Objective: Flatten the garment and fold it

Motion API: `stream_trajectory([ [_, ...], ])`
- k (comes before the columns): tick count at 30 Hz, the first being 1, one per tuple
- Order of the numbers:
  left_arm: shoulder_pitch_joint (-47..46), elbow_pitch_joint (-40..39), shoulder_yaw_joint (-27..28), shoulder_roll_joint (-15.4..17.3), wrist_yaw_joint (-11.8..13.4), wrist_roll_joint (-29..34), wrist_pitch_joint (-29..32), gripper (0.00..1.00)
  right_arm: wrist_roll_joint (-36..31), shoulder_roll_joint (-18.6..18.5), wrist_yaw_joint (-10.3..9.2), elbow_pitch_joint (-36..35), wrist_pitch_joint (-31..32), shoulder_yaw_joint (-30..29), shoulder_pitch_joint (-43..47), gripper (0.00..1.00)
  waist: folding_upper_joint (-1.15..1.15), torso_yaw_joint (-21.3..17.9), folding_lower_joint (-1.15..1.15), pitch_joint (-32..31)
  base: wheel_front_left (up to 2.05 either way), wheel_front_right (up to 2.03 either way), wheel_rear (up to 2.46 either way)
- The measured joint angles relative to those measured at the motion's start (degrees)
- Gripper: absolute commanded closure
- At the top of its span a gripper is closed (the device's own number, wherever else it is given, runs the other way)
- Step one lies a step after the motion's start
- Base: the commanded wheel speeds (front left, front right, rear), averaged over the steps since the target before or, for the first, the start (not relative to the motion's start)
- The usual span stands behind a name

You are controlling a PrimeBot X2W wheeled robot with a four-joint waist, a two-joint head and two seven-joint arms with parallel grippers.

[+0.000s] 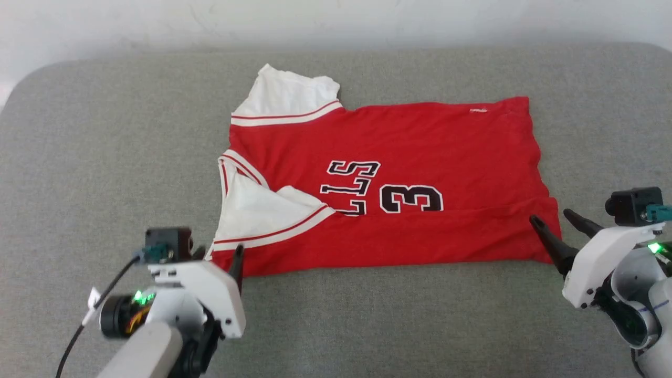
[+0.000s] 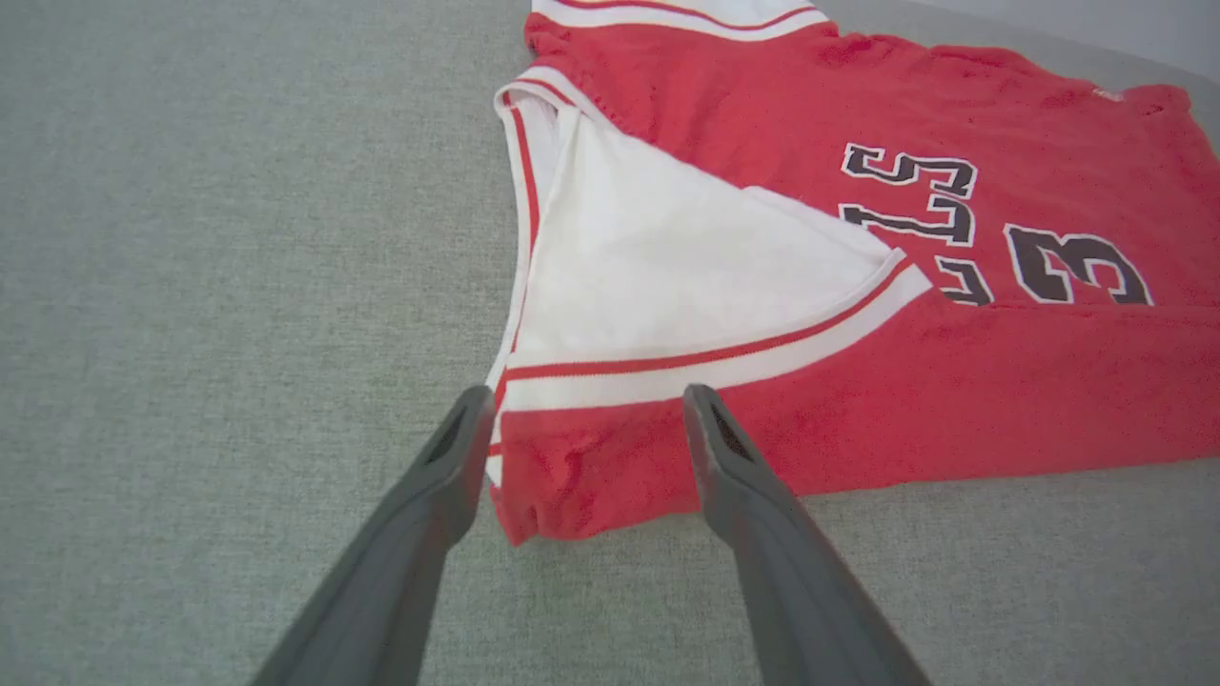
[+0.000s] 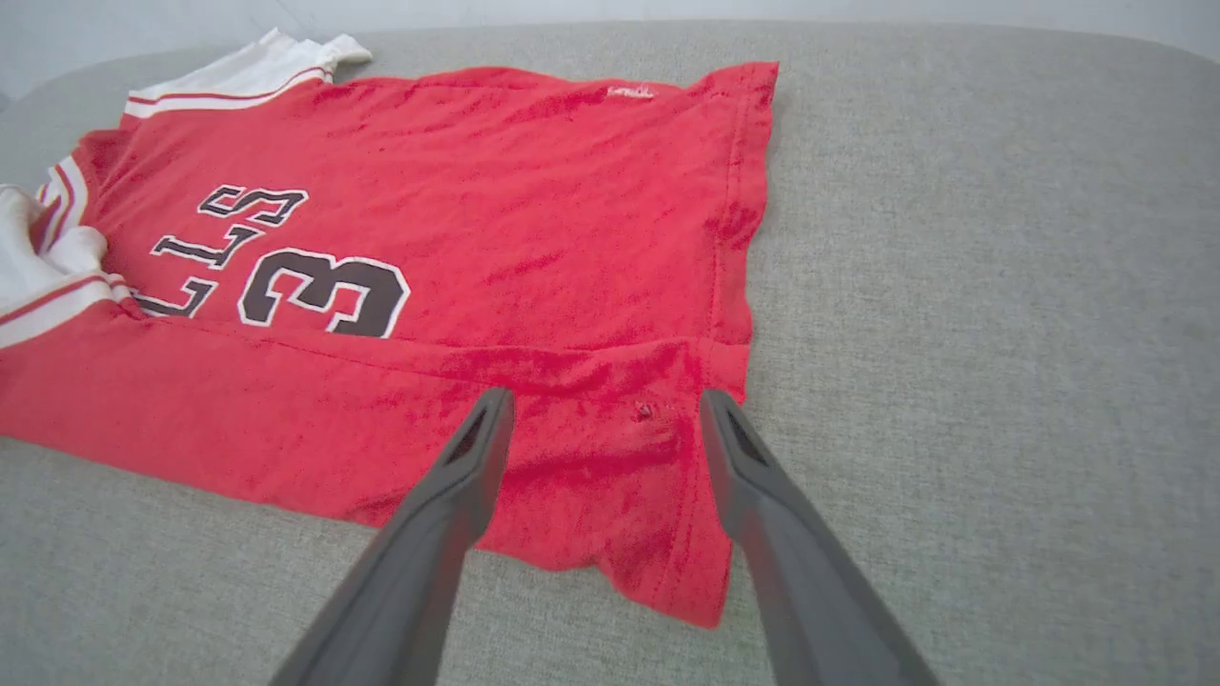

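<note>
On the grey worktop, the shirt lies spread lengthwise, its collar end toward the robot's left and its hem toward the right. The shirt's near long edge is turned up over the body as a red band, which hides the lower part of the black print. The near white sleeve lies folded inward across the chest. The far sleeve sticks out past the shirt's far edge, a little rumpled.

The left hand is at the shirt's near collar-end corner, fingers spread wide either side of it and holding nothing. The right hand is at the near hem-end corner, likewise open and empty; whether its tips touch the cloth I cannot tell.

I judge the flattening and the first lengthwise fold to be done. What is left is to bring in the far side with its sleeve, then fold the strip across its length.
</note>
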Motion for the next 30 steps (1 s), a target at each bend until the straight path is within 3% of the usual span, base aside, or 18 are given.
stream_trajectory([
  [2,2.44,-1.74,-0.03,0.69,1.91,-0.02,1.32,0.00,-2.25,1.68,0.00,-2.46,0.35,-2.77,1.90,0.00,0.00,0.03,0.00,-0.65,0.00,0.00,0.00],
  [11,5.25,-1.67,0.43,1.47,5.73,0.69,1.90,0.00,-8.84,9.25,0.00,-15.28,6.00,-9.14,8.82,0.00,0.00,-0.94,0.01,0.71,0.00,0.00,0.00],
  [23,2.31,5.56,1.38,-0.86,4.55,-0.07,-1.74,0.00,-13.13,13.23,-0.01,-22.91,9.89,-12.51,12.08,0.00,0.00,-2.85,0.01,5.26,0.00,0.00,0.00],
  [24,2.04,5.81,1.42,-0.91,4.16,-0.19,-1.81,0.21,-13.14,13.29,-0.01,-23.04,10.05,-12.65,12.12,0.00,0.00,-3.00,0.01,5.57,0.00,0.00,0.00],
  [25,1.80,6.02,1.51,-1.08,3.76,-0.49,-1.88,0.82,-13.17,13.37,-0.01,-23.14,10.09,-12.79,12.12,0.00,0.00,-3.13,0.00,5.88,0.00,0.00,0.00],
  [26,1.67,6.17,1.66,-1.11,3.34,-0.81,-2.00,1.00,-13.25,13.49,-0.01,-23.17,10.09,-13.02,12.13,0.00,0.00,-3.23,0.00,6.13,0.00,0.00,0.00],
  [30,0.58,7.11,1.51,-1.40,1.16,-1.18,-2.26,1.00,-14.27,13.57,-0.01,-22.97,10.11,-14.17,12.28,0.00,0.00,-3.25,0.01,6.45,0.00,0.00,0.00],
])
